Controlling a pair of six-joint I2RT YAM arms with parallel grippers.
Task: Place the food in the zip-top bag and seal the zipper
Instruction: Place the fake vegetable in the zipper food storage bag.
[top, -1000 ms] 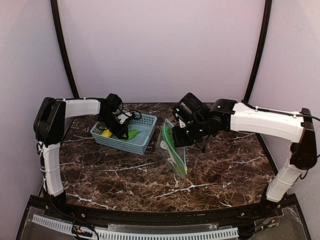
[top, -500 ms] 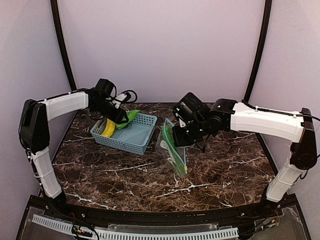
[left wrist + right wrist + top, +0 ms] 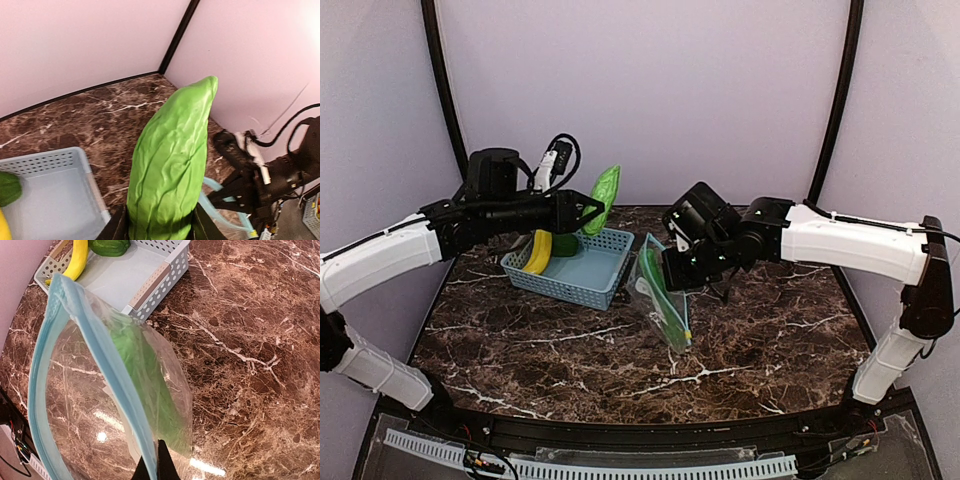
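L arm has swung up out of the basket point(image 3: 570, 287) since a sec ago. L gripper point(image 3: 582, 212) now hangs over the basket's far-R corner, jaws part-closed round the butt of a cucumber point(image 3: 603, 198). Its long axis is near upright, tip leaning to 1 o'clock. Zip-top bag point(image 3: 665, 305) sits at approx 4 o'clock from it, well apart, propped up by R gripper point(image 3: 156, 467), jaws pinched shut on the mouth edge by the zipper point(image 3: 95, 355). Bagged cucumber point(image 3: 145, 375) is already inside. Banana point(image 3: 538, 252) & pepper point(image 3: 563, 246) wait in the basket. Mouth looks to face up & approx 1 to 2 o'clock, so L arm, the nearer one w/ the load, prob needs to tip the cucumber butt-high & slide it in from above.
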